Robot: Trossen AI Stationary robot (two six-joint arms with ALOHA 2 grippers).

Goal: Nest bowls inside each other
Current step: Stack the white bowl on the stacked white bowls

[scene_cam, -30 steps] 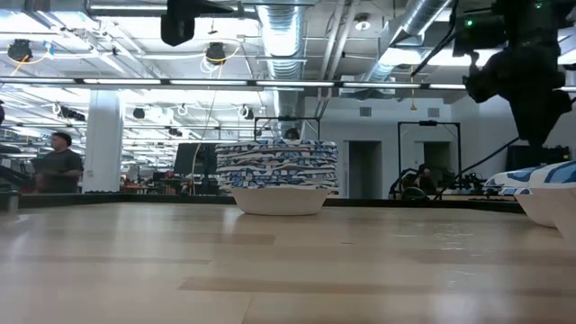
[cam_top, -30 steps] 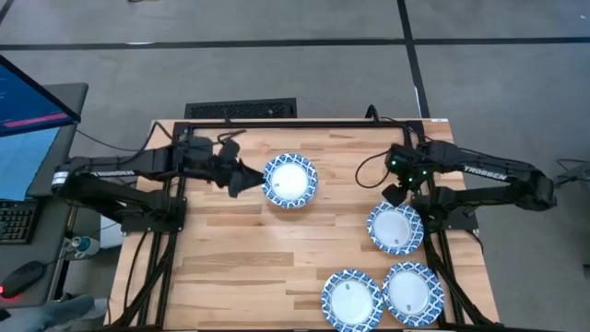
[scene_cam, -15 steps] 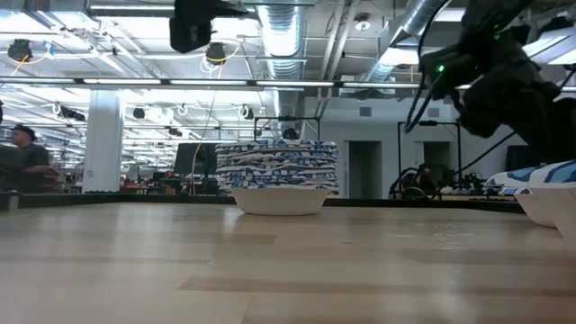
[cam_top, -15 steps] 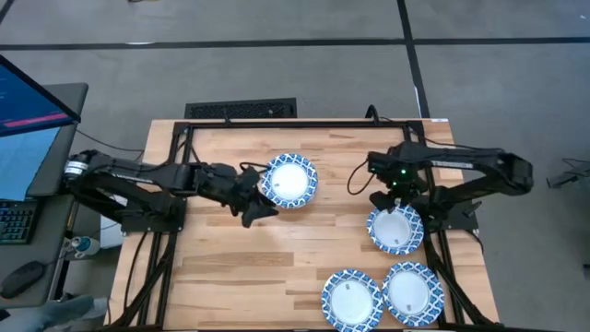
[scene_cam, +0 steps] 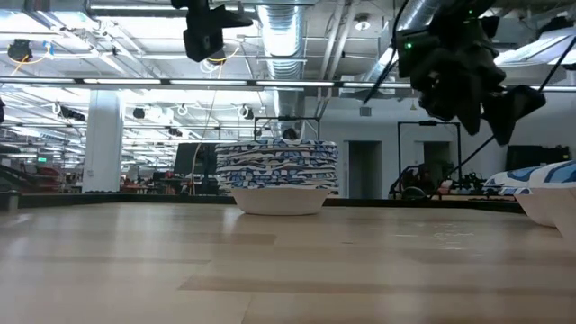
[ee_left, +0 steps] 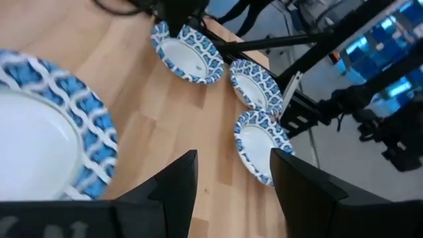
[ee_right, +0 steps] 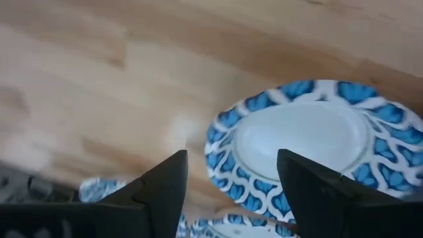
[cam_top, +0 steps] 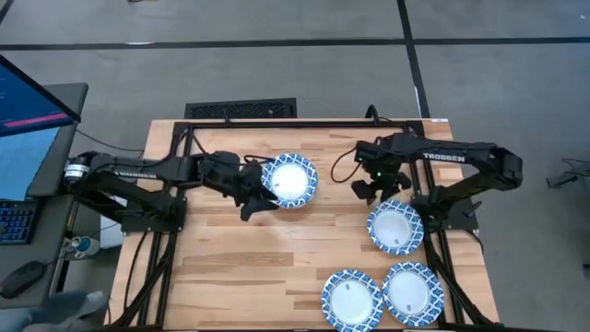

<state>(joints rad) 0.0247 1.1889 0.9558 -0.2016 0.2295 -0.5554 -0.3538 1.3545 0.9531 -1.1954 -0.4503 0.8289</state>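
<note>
— Where do the bowls sit?

— A tall nested stack of bowls (cam_top: 289, 180) stands near the middle of the desk's (cam_top: 240, 258) far edge. Three single bowls cluster at the right edge: one bowl (cam_top: 395, 227) midway, two more (cam_top: 351, 298) (cam_top: 412, 290) by the near right corner.

— And the end effectors?

— The left end effector (cam_top: 261, 195) hovers just beside the stack, fingers parted, holding nothing. The right end effector (cam_top: 373, 187) hangs above the desk between stack and midway bowl, also spread and empty.

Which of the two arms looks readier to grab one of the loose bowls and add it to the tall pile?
Probably the right. Its gripper, jaws open, hangs just beside the nearest single bowl, while the left gripper sits by the stack, far from the loose bowls.
</note>
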